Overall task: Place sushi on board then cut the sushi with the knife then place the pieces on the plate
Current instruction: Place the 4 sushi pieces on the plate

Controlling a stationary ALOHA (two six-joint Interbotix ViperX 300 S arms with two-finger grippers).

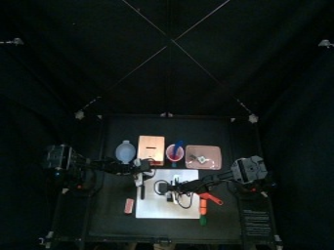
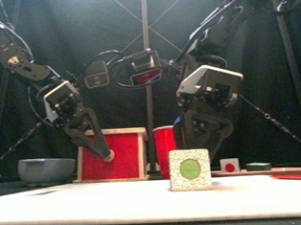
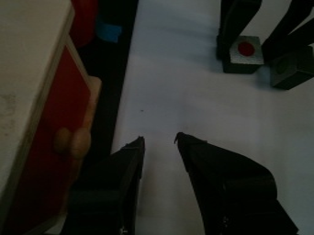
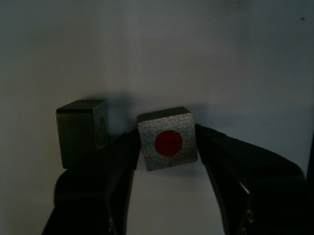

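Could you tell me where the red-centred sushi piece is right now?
In the right wrist view, the red-centred sushi piece sits on the white cutting board, gripped between the right gripper's jaws, a dark sushi block beside it.

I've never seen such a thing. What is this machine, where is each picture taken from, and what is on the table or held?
It is a robot with two black arms, each ending in a two-fingered gripper. One picture looks down from above, one looks level from the table's front edge, and two come from cameras on the wrists. On the table lies a white cutting board with toy sushi pieces; behind it stand a blue-grey bowl, a wooden box with a red drawer front, a red cup and a pink tray. The left gripper is open and empty, near the box. The right gripper is down at a sushi piece with a red centre; whether it grips it yet I cannot tell.
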